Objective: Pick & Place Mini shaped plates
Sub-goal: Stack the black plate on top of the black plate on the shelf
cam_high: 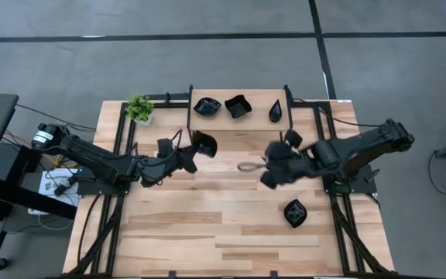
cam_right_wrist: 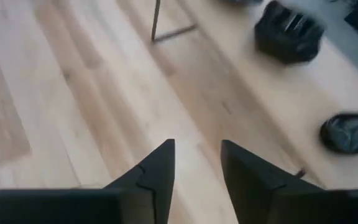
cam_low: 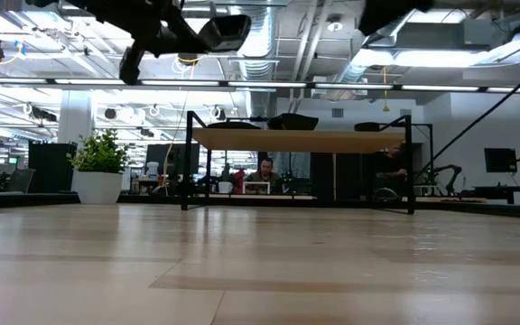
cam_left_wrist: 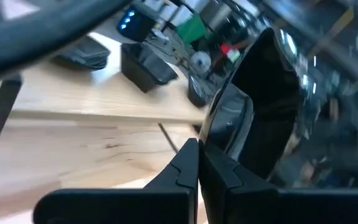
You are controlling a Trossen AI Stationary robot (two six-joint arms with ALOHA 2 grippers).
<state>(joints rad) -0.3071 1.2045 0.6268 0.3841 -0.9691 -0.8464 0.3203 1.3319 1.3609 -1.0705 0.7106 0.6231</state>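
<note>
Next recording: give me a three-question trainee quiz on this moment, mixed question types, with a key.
1. True or false: the left gripper holds a black plate.
2. How many plates sit on the raised shelf? A) one B) three C) five
3. Fill in: the right gripper is ____ and holds nothing.

Key: 1 true; 2 B; 3 open

No text, label or number seems legible anywhere in these views.
</note>
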